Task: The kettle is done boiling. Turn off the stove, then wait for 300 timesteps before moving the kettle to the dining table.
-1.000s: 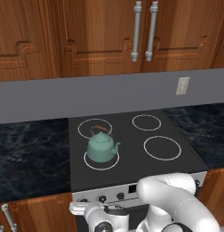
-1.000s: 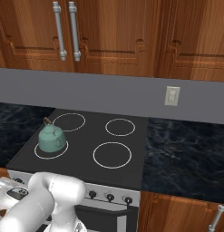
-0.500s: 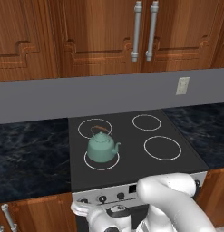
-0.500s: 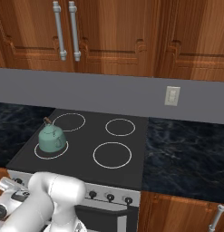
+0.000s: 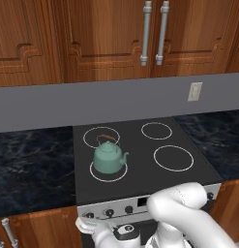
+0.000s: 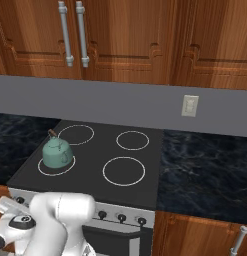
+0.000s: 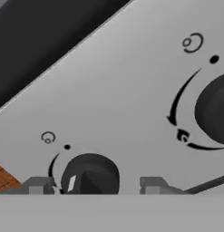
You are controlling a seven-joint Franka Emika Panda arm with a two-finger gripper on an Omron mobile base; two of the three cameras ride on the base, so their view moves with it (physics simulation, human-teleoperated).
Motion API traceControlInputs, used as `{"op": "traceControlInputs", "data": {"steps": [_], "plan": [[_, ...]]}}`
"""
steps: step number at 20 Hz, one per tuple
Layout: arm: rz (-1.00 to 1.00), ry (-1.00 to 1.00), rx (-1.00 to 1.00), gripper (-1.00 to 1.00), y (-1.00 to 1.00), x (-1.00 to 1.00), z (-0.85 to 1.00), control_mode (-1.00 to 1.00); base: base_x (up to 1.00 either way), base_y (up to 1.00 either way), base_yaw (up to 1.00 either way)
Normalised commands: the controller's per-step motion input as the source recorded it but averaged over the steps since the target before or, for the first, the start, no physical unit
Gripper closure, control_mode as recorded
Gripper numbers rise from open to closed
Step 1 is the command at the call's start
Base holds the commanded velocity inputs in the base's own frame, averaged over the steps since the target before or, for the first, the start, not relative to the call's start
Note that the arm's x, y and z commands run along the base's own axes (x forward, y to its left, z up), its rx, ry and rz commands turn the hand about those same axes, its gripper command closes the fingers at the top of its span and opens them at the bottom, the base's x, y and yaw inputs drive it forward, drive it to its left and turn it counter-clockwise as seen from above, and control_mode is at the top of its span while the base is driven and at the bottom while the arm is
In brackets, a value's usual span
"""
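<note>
while the teal kettle (image 5: pixel 110 156) sits on the front left ring of the black stove (image 5: pixel 140 167), near the cooktop's left edge, the gripper (image 7: pixel 96 185) is low against the silver front panel (image 7: pixel 122 104). its jaws stand apart on either side of a dark knob (image 7: pixel 90 174), not pinching it.
</note>
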Motion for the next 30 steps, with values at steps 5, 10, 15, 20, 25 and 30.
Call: {"op": "traceControlInputs", "data": {"steps": [5,10,15,20,25,30], "plan": [[0.0,-0.21,0.12,-1.0,0.0,-0.41,0.11,-1.0,0.0,0.0,0.0],[0.0,-0.22,0.1,-1.0,0.0,-0.45,0.16,-1.0,0.0,0.0,0.0],[0.0,-0.21,0.09,-1.0,0.0,-0.55,0.15,-1.0,0.0,0.0,0.0],[0.0,-0.21,0.1,-1.0,0.0,-0.59,0.21,-1.0,0.0,0.0,0.0],[0.0,-0.17,0.15,-1.0,-0.05,-0.55,0.35,-1.0,0.0,0.0,0.0],[0.0,-0.13,0.18,-1.0,-0.08,-0.45,0.49,-1.0,0.0,0.0,0.0]]}}
